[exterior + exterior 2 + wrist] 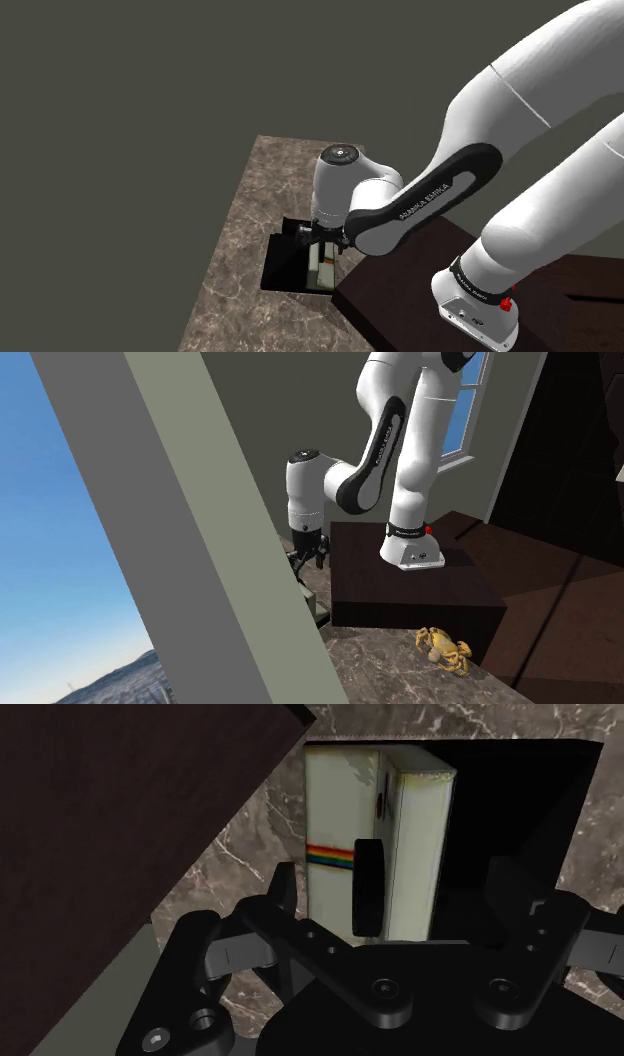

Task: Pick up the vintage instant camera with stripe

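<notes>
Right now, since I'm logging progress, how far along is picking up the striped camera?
Approach looks done: the gripper sits low over the off-white camera with the rainbow stripe, one finger on each side. Not done yet: the grasp, since the fingers stand apart and do not clasp it. Left: closing and lifting; the camera rests on a black slab on the marbled counter.
</notes>
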{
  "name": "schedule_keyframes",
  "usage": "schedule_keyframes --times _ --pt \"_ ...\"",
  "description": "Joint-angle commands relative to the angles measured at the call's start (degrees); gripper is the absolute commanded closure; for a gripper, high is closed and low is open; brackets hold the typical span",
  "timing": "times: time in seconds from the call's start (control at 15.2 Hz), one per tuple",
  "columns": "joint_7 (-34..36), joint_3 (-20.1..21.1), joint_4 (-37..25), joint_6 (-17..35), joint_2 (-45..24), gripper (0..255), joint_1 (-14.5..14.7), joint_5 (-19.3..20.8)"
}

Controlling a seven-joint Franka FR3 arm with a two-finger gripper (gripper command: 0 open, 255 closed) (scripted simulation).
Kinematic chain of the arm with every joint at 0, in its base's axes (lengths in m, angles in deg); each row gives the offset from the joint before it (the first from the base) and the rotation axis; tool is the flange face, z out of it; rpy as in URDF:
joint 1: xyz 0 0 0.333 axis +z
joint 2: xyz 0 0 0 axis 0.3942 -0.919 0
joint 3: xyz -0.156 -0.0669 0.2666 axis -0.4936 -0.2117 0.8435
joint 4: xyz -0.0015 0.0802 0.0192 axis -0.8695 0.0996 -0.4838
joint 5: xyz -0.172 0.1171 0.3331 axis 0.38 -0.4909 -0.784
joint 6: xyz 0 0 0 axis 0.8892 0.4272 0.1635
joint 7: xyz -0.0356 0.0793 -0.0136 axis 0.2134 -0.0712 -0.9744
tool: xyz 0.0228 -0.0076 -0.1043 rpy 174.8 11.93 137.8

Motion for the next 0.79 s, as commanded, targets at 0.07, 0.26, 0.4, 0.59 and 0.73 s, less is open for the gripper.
schedule_keyframes --times 0.07,0.26,0.4,0.59,0.73 --pt "17.4 0.4 -2.5 3.6 -9.7 0 -2.3 17.4" --pt "23.0 -4.0 -3.0 5.5 -13.7 0 0.5 25.3" --pt "26.4 -6.9 -3.4 6.7 -16.2 0 2.6 30.0" --pt "30.2 -11.1 -4.1 8.0 -19.0 0 5.7 35.2" --pt "30.1 -11.1 -4.1 8.0 -19.0 255 5.6 35.1"
